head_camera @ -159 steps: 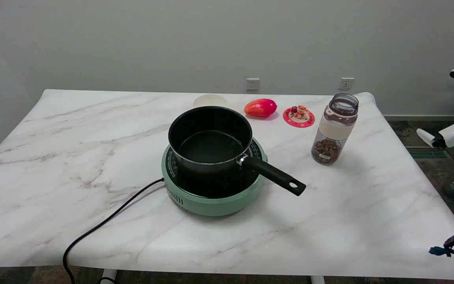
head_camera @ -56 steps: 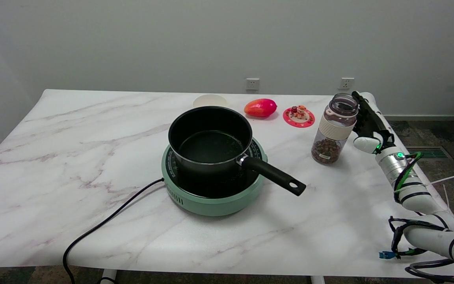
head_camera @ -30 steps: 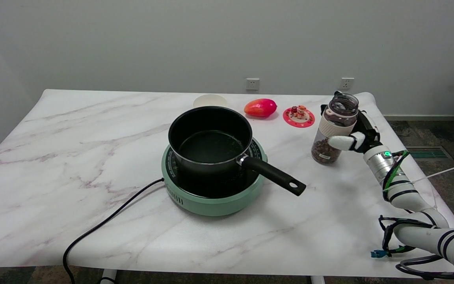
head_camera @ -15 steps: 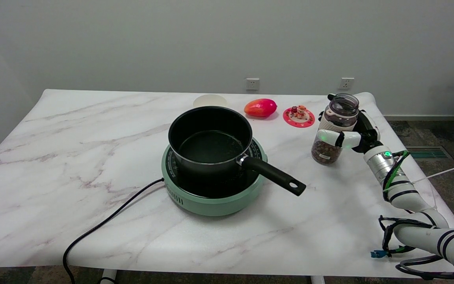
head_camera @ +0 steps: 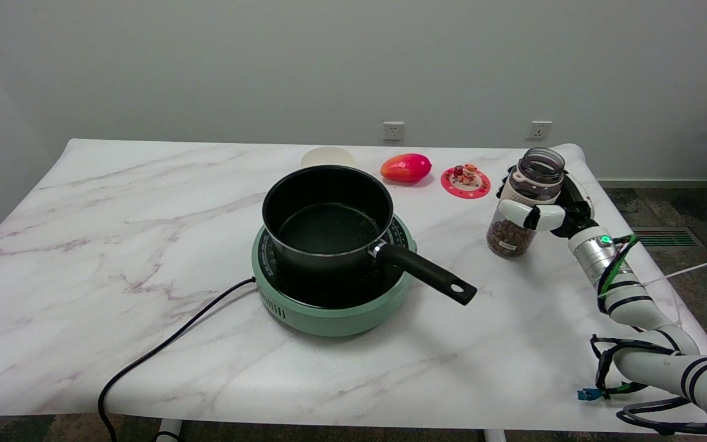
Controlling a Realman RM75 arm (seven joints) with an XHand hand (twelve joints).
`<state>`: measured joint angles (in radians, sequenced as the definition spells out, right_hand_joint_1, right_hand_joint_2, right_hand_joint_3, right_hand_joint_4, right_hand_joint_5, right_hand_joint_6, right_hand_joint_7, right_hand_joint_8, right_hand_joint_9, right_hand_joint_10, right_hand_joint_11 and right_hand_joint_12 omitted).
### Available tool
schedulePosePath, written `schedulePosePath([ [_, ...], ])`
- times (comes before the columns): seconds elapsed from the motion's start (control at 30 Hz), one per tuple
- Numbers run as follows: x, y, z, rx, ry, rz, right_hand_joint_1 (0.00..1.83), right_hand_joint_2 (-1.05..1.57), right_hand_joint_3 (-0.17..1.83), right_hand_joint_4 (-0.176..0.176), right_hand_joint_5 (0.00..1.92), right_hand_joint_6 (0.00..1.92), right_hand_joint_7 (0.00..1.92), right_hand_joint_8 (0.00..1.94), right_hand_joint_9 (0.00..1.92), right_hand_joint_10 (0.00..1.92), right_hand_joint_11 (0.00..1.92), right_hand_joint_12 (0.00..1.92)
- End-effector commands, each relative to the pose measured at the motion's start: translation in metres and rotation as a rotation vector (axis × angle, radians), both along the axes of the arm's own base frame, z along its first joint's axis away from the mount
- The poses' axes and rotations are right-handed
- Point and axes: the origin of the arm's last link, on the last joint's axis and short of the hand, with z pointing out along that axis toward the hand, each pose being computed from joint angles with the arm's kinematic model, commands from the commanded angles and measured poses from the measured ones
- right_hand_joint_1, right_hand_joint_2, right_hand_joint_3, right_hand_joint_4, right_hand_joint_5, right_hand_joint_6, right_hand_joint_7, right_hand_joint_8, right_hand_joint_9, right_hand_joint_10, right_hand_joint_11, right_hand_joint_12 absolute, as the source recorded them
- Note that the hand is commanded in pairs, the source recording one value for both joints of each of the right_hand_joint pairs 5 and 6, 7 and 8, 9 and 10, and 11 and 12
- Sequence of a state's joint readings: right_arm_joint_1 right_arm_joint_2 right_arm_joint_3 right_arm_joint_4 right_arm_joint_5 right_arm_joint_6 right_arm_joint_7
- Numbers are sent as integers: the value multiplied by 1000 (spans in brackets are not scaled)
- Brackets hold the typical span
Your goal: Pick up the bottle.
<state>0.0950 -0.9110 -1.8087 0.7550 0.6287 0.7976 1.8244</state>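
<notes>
**Clear plastic, an open mouth, and a load of brown pellets**

Clear plastic with a cream band round its middle, the bottle (head_camera: 524, 202) stands upright on the marble table (head_camera: 145, 233) near the far right corner, to the right of the pot (head_camera: 328, 216). The right hand (head_camera: 544, 212) has it: a white thumb lies across the front just under the band, dark fingers reach round the far side, and the palm sits against the right flank. From where I stand I cannot tell whether the base has left the table; it looks at most barely raised.

What worries me is the open top. There is no lid, and the brown bits fill only the lower part, so any tilt on the way up could send them sliding to the mouth and out over the marble. The hold is fairly high on the body, with the weight below it, so I'd guess the bottle could swing or turn in the fingers if the squeeze is light. Smooth plastic under the thumb may slip. The pot handle (head_camera: 427, 274) sticks out toward this side, and the red coaster (head_camera: 465, 183) sits just behind; a sideways lift could clip either.
</notes>
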Motion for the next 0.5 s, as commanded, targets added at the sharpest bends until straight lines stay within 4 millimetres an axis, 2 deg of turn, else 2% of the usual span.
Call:
schedulePosePath([
  [0.03,-2,2,3,-13,-3,-5,1522,208,1034,0,1234,1234,1391,1391,1218,1218,923,923],
  [0.23,4,-1,3,0,13,6,1519,424,814,0,1457,1457,1529,1529,1332,1332,1030,1030],
  [0.33,17,-8,2,28,60,25,1522,581,720,0,1563,1563,1578,1578,1381,1381,1086,1086],
  [0.5,51,-27,-2,93,181,44,1522,749,620,0,1649,1649,1621,1621,1435,1435,1130,1130],
])
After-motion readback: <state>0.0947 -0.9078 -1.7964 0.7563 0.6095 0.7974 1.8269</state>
